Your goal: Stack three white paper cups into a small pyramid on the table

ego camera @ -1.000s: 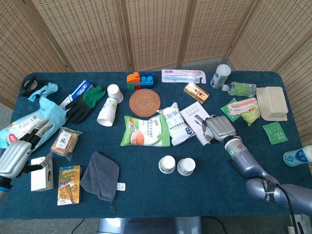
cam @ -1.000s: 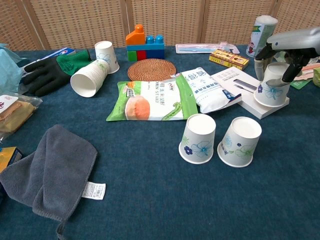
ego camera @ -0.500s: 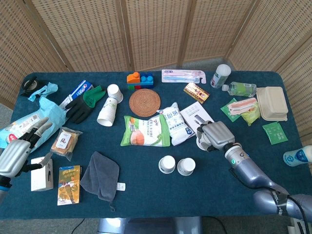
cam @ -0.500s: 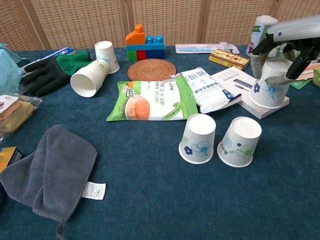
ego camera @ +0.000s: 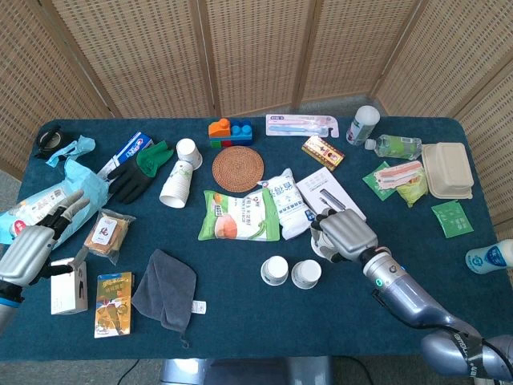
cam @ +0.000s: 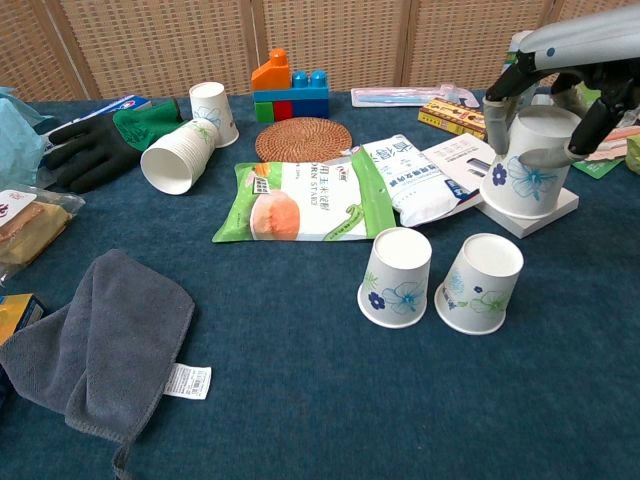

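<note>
Two white paper cups with blue flowers stand upside down side by side on the blue table, the left cup [cam: 396,277] [ego camera: 275,270] and the right cup [cam: 481,283] [ego camera: 305,273]. My right hand [cam: 568,48] [ego camera: 346,233] grips a third flowered cup [cam: 525,165] from above, mouth down and slightly tilted. It hangs just behind and to the right of the pair, over the edge of a white box [cam: 545,215]. In the head view the hand hides most of that cup. My left hand [ego camera: 28,245] hovers at the table's left edge, fingers apart and holding nothing.
A stack of cups [cam: 180,155] lies on its side at the back left beside another upturned cup [cam: 213,112]. A green snack bag [cam: 295,203], a white pouch [cam: 415,175], a woven coaster [cam: 302,138] and a grey cloth [cam: 100,340] lie around.
My right hand has carried the third cup off the white box, up and leftward toward the two standing cups. The left hand has barely shifted.
</note>
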